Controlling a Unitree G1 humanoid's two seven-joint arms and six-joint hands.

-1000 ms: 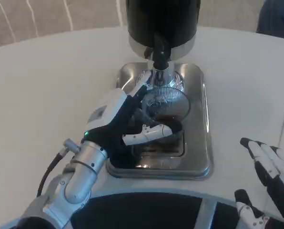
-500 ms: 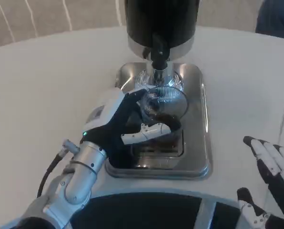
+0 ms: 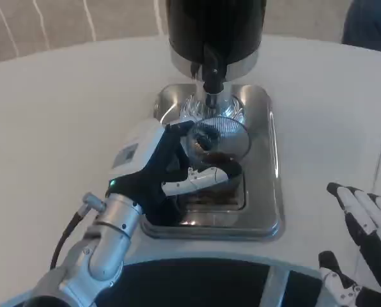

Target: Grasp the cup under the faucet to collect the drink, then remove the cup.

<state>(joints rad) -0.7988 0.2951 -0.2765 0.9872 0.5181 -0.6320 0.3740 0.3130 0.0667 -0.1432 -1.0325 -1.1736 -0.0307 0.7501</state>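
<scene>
While the left hand (image 3: 160,167) reaches forward over the silver drip tray (image 3: 270,192), its fingers (image 3: 200,178) wrap round the near side of the clear cup (image 3: 219,144) — still closing, not yet a firm hold, with dark drink showing at the cup's bottom just beyond the fingers. Directly ahead of that hand, the cup stands on the tray just below the faucet (image 3: 211,75) of the black dispenser (image 3: 216,32). Well off to its right, the right hand (image 3: 363,246) hovers above the white table (image 3: 62,121) with fingers spread — holding nothing.

Single head view — high on the robot, tilted steeply down at the desk (image 3: 62,109), close in, dispenser (image 3: 216,32) cropped at frame top
</scene>
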